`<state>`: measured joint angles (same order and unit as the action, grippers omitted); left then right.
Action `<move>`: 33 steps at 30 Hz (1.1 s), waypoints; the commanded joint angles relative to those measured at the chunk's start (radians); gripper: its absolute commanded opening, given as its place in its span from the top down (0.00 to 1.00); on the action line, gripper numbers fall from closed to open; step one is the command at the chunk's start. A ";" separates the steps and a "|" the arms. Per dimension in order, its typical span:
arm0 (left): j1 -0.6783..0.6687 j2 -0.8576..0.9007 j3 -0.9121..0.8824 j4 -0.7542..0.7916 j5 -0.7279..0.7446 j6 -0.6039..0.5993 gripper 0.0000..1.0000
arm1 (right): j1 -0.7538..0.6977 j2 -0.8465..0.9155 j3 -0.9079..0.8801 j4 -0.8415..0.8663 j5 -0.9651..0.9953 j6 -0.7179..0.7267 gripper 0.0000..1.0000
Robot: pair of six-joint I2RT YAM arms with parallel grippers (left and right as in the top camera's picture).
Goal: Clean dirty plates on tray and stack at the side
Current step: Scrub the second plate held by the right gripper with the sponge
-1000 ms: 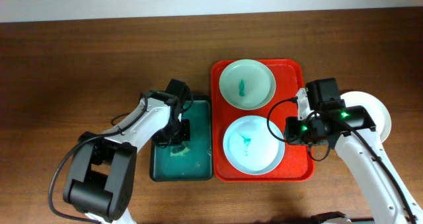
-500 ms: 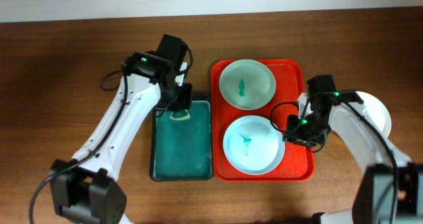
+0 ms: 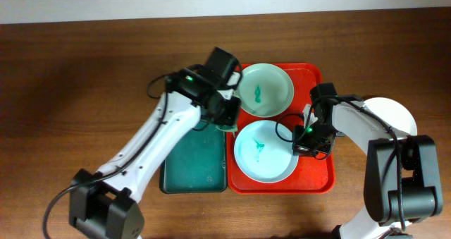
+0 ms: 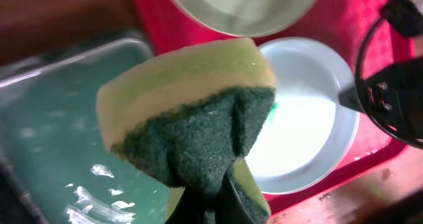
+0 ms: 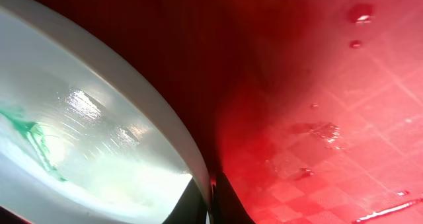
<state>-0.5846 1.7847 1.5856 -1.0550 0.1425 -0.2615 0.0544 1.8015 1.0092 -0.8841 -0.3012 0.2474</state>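
Observation:
The red tray [image 3: 317,77] holds two plates. The far plate [image 3: 263,89] has a teal smear. The near plate [image 3: 264,151] also has a teal smear and shows in the left wrist view [image 4: 301,112] and the right wrist view [image 5: 86,138]. My right gripper [image 3: 301,137] is shut on the near plate's right rim [image 5: 208,184]. My left gripper [image 3: 227,119] is shut on a yellow-green sponge [image 4: 192,115], held above the edge between the two trays. A third plate [image 3: 402,119] lies on the table right of the tray, partly under my right arm.
A dark green tray [image 3: 194,161] with wet patches lies left of the red tray, and shows in the left wrist view [image 4: 46,118]. The wooden table [image 3: 84,70] extends left and back. The table's far edge runs along the top.
My left arm lifted the sponge off the green tray and carried it right, to the red tray's left edge. My right gripper moved down onto the near plate's right rim.

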 commanded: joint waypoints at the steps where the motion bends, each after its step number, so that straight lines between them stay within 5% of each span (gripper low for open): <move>1: -0.068 0.107 -0.033 0.089 0.168 -0.022 1.00 | -0.002 0.020 -0.007 0.010 0.156 0.072 0.96; 6: -0.140 0.283 -0.033 0.229 0.318 -0.023 1.00 | -0.002 0.020 -0.007 0.001 0.156 0.068 0.96; 11: -0.146 0.409 -0.033 0.243 0.294 -0.060 1.00 | -0.002 0.020 -0.007 -0.002 0.156 0.068 0.96; 16: -0.126 0.414 0.015 0.075 -0.184 -0.084 1.00 | -0.002 0.020 -0.007 -0.002 0.156 0.064 0.96; 22: -0.127 0.414 0.031 0.019 -0.301 -0.084 1.00 | -0.002 0.020 -0.007 -0.002 0.156 0.056 0.96; 24: -0.127 0.414 0.031 0.072 -0.192 -0.086 1.00 | -0.002 0.020 -0.007 -0.001 0.156 0.056 0.96; 28: -0.145 0.426 0.031 0.283 0.273 -0.086 1.00 | -0.002 0.020 -0.007 -0.001 0.156 0.057 0.96; 33: -0.208 0.475 0.031 0.322 0.352 -0.086 1.00 | -0.002 0.020 -0.007 -0.001 0.156 0.056 0.96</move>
<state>-0.7475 2.2044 1.6180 -0.7227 0.3794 -0.3408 0.0540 1.7962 1.0145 -0.8963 -0.2584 0.2874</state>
